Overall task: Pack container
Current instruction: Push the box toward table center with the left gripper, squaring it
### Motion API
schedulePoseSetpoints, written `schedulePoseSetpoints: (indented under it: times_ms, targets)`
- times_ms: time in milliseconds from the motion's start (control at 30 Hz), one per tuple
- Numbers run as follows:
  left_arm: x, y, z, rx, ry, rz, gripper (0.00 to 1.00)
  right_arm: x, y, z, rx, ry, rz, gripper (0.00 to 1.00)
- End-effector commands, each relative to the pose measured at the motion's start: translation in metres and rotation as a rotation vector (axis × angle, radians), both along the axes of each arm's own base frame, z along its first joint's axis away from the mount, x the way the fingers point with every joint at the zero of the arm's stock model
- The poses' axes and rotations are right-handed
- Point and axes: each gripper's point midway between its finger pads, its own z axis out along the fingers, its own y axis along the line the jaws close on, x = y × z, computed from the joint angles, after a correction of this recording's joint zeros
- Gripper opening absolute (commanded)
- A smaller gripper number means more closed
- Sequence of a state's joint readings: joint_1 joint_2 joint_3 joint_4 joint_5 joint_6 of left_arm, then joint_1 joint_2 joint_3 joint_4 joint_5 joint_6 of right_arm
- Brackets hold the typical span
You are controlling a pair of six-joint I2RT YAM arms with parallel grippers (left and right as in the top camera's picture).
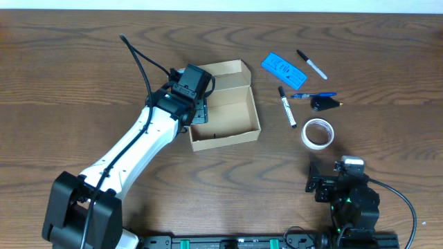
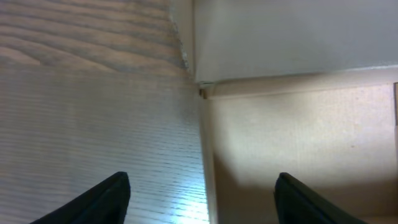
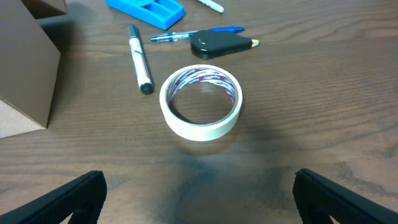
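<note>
The left gripper point(image 2: 202, 208) sits at the container's left wall, jaws spread wide; in the left wrist view one finger point(image 2: 93, 199) hangs over the wooden table point(image 2: 93, 93) outside the wall and the other over the floor inside, so the wall runs between them and nothing is clamped.

The container point(image 1: 225, 140) is a small kraft cardboard box near the middle of the table, open on top and, as far as the overhead view shows, empty; its flap lid point(image 1: 225, 70) stands up along the far side.

I judge it light and thin-walled. A pinch at mid-wall would likely bow the card, and a push would slide it on the smooth wood. The better hold is over a wall close to a corner, where the folds stiffen it; the flap looks too floppy at its hinge to lift by.

Right of the container, on its far side, lies a flat blue plastic piece point(image 1: 282, 70), and beyond that a marker point(image 1: 312, 64). Nearer, just right of the container, lies a second marker point(image 1: 287, 106); then a blue pen point(image 1: 315, 95) touching or nearly touching a small black object with a yellow tip point(image 1: 325, 103).

A roll of pale tape point(image 1: 318, 133) lies flat to the right of the container's near corner, apart from the rest. Further to the near side, well apart from the container, the right gripper point(image 3: 199, 186) hovers low with its jaws wide and empty, facing the roll.
</note>
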State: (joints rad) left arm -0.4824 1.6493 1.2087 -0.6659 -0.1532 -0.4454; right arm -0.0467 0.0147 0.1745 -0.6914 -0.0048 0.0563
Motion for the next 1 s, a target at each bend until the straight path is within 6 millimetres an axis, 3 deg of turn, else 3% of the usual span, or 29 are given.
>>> schedulePoseSetpoints:
  times_ms: [0,133,300,500,967]
  targets:
    - [-0.001,-0.008,-0.013,-0.037,0.047,-0.014,0.72,0.0,-0.001,0.001,0.0,-0.004,-0.002,0.99]
    - [-0.002,-0.009,-0.023,-0.033,0.074,-0.021,0.6,0.0,-0.001,0.001,0.0,-0.004,-0.002,0.99]
    - [-0.002,-0.009,-0.025,-0.029,0.078,-0.02,0.27,0.0,-0.001,0.001,0.0,-0.004,-0.002,0.99]
    - [0.0,-0.005,-0.024,0.002,0.066,-0.039,0.1,0.0,-0.001,0.001,0.0,-0.004,-0.002,0.99]
    - [0.011,0.014,-0.023,0.06,0.044,-0.057,0.06,0.0,-0.001,0.001,0.0,-0.004,-0.002,0.99]
